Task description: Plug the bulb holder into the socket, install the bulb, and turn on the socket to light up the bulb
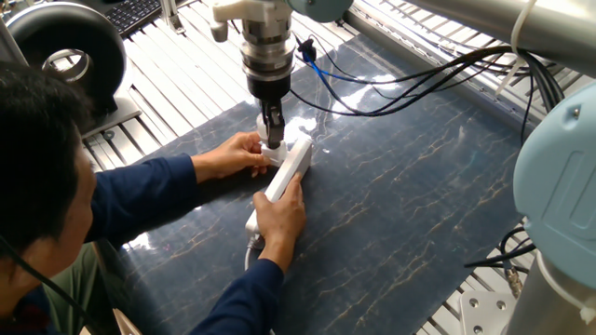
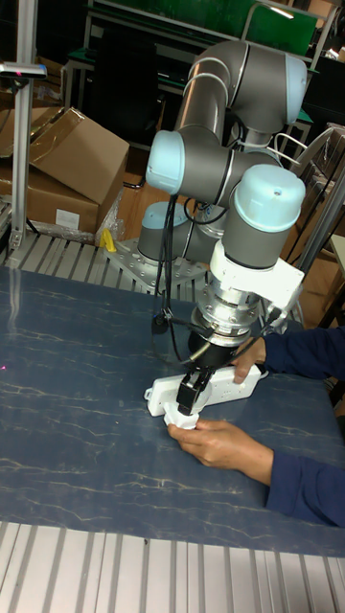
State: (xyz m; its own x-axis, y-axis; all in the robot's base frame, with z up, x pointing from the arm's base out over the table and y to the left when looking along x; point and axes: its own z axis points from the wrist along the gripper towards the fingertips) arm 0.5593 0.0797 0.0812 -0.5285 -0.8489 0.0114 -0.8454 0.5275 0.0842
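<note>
Hands covered much of the socket [image 1: 291,164], but its cord end showed beside one hand. The gripper [image 1: 271,133] blocked only part of what it pinched; bulb or holder, too small to tell. The person's head was cut off.

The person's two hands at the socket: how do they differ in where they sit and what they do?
One hand sits at the socket's far end, beside the gripper, fingers near the small white piece it holds. The other hand lies along the cord end, pressing from above. Both wear dark blue sleeves, but only one grips the socket.
</note>
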